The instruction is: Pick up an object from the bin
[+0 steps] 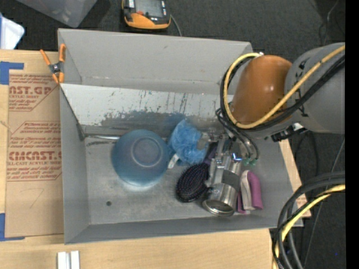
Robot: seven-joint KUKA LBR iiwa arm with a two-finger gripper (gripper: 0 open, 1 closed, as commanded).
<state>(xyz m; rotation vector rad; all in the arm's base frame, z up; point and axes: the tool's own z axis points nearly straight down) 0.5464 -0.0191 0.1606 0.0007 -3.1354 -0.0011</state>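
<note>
Steel cup (222, 194) just beside the jaws

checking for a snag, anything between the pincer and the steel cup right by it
Nothing visible. The pincer hangs right over the cup; a black brush and a pink thing crowd the cup's sides.

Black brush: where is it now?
In the camera view the black brush lies right of centre on the bin floor, between the blue bowl on its left and the metal cup on its right, below the blue crumpled cloth.
</note>
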